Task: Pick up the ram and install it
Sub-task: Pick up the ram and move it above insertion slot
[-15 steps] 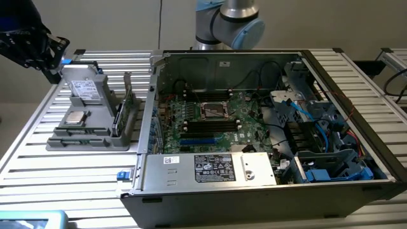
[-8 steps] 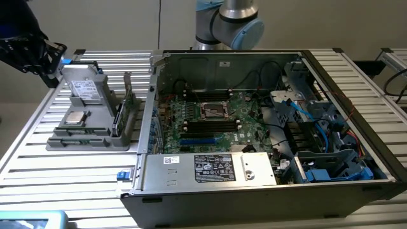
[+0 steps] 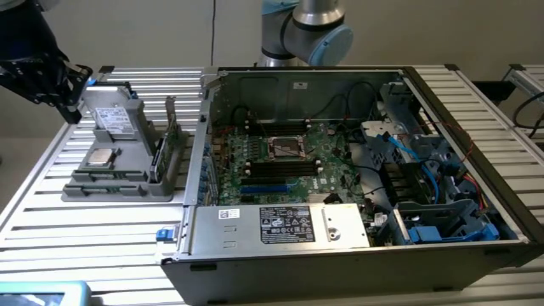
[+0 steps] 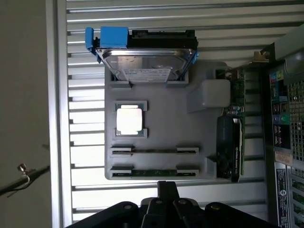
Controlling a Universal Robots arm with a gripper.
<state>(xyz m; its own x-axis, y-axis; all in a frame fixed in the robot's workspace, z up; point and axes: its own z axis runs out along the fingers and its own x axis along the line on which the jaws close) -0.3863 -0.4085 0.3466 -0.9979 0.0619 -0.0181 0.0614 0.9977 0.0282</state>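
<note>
Two ram sticks (image 4: 154, 151) (image 4: 154, 172) stand on edge in the slots of a grey tray (image 4: 166, 118), each showing as a thin green strip between grey clips. In the exterior view that tray (image 3: 127, 182) lies on the slatted table at the left of the open computer case (image 3: 340, 166). My gripper (image 4: 167, 189) is shut with nothing in it, hanging well above the table just off the tray's ram end. The exterior view has the gripper (image 3: 68, 105) high at the far left, near the tray's ram end. Long black memory slots (image 3: 279, 168) lie on the motherboard inside the case.
The tray also carries a hard drive (image 4: 146, 59) with a blue bracket, a square silver processor (image 4: 130, 119) and an upright green card (image 4: 236, 99) at its case side. The case's metal wall (image 3: 200, 134) rises right beside the tray. Cables and drive cages crowd the case's right side.
</note>
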